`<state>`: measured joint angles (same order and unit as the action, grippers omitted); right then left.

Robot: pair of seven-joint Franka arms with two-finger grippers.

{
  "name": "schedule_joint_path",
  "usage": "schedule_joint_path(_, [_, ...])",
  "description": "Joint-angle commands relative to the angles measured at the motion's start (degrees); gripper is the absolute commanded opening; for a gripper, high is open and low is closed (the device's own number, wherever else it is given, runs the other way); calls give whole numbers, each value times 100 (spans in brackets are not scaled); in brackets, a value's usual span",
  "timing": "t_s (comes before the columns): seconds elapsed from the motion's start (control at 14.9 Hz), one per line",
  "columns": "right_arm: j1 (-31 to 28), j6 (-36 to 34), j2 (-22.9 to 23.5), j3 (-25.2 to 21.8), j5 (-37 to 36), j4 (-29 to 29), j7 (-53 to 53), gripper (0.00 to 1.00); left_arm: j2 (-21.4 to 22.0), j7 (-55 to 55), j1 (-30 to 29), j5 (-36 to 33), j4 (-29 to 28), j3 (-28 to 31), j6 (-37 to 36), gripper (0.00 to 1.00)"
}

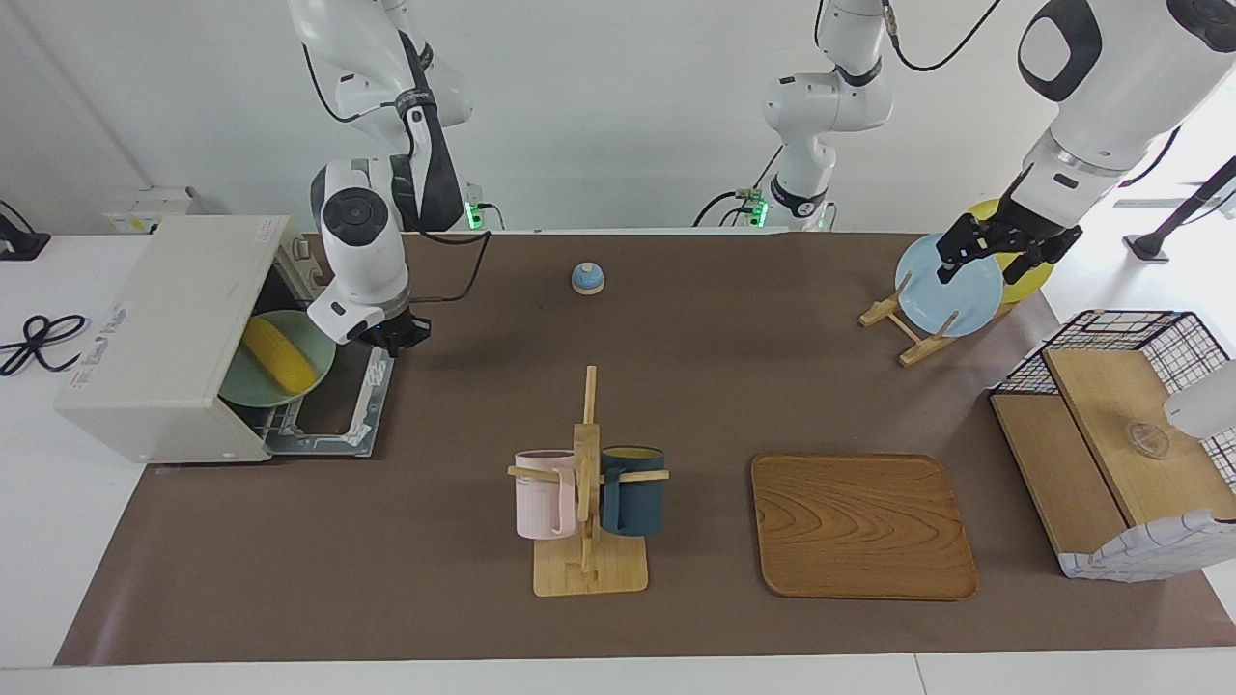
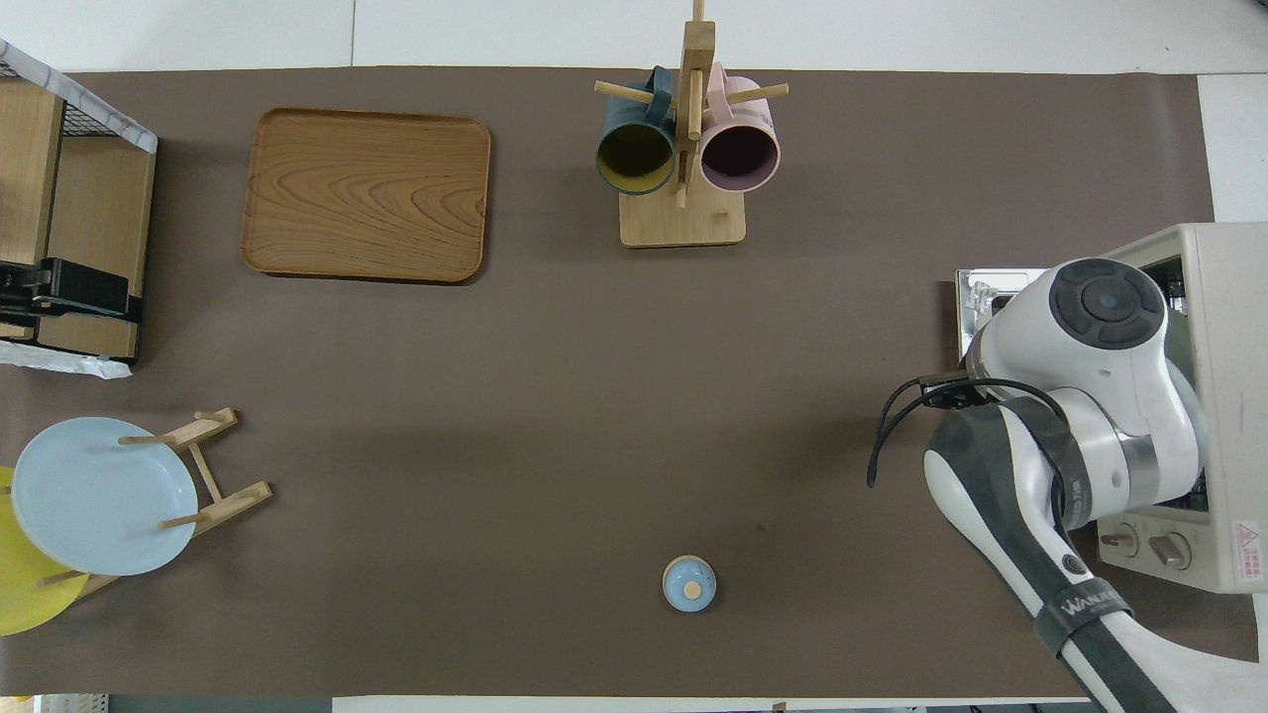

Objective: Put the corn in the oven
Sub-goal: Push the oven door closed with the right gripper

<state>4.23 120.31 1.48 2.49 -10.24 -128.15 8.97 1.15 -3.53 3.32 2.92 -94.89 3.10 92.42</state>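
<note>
The yellow corn (image 1: 278,356) lies on a green plate (image 1: 311,340) on the rack inside the off-white oven (image 1: 164,319), at the right arm's end of the table. The oven door (image 1: 338,410) is folded down flat. My right gripper (image 1: 392,337) hangs shut and empty just outside the oven mouth, above the door's edge and apart from the corn. In the overhead view the right arm covers the oven (image 2: 1228,396) opening and hides the corn. My left gripper (image 1: 991,268) is open and empty, up over the basket's edge.
A blue bell (image 1: 587,278) sits nearest the robots at mid-table. A mug rack (image 1: 587,502) with a pink and a dark mug and a wooden tray (image 1: 862,526) stand farther out. The plate rack and a wire-and-wood basket (image 1: 1110,454) are at the left arm's end.
</note>
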Motion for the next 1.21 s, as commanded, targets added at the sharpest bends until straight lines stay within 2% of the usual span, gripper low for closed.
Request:
schedule_joint_path(0.0, [-62,370,-147,24,110,-385,61,0,69,-60,20,-99,15,-11,-180,100])
schedule_joint_path(0.27, [-124,1038,-86,15,110,-851,52,0,69,-122,37,-388,23,-37,-224,100])
schedule_joint_path(0.74, [-265,1206,81,15,110,-896,-10,0,78,-104,29,-380,6,-55,-207,100])
schedule_joint_path(1.01, [-194,970,116,-11,-152,-677,-1,0,78,-60,2,-380,-12,-55,-145,100])
schedule_joint_path(1.14, [-212,540,81,-3,-731,-414,-1,0,78,-60,2,-380,-12,-55,-136,100])
